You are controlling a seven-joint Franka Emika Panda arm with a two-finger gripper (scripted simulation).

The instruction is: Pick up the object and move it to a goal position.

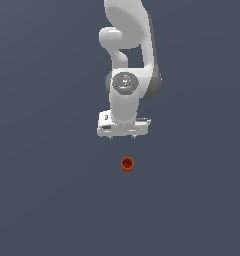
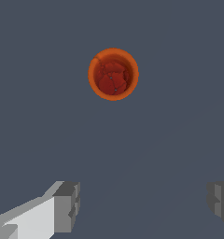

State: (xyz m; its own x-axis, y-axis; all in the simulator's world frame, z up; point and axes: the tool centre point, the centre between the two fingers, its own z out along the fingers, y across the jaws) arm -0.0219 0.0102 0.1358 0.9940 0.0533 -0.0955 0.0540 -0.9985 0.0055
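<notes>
In the exterior view the white arm point(image 1: 126, 75) hangs down from twelve o'clock, wrist turned toward the floor, with the gripper point(image 1: 123, 138) at its lower end. Only two short finger stubs show there below the wide white hand. Just beyond them, toward six o'clock and a shade to the exterior view's right, the orange-red cup point(image 1: 127, 164) stands upright on the plain grey floor point(image 1: 42, 200) — clear of the gripper, nothing touching it.

The wrist view reads the same from above. One grey fingertip point(image 2: 67, 205) sits near seven o'clock and the other near four o'clock, spread wide with bare floor between them and nothing held. The cup appears at about twelve o'clock of that picture, its round mouth facing the camera, rim band bright and the inside darker red. It lies well outside the gap between the fingers, not under it.

So the step in hand looks like the approach — the grasp has not begun. The next move likely calls for shifting the hand forward until the cup sits centred between the fingers, then descending around it and closing on its wall. No goal marker is visible in either view.
</notes>
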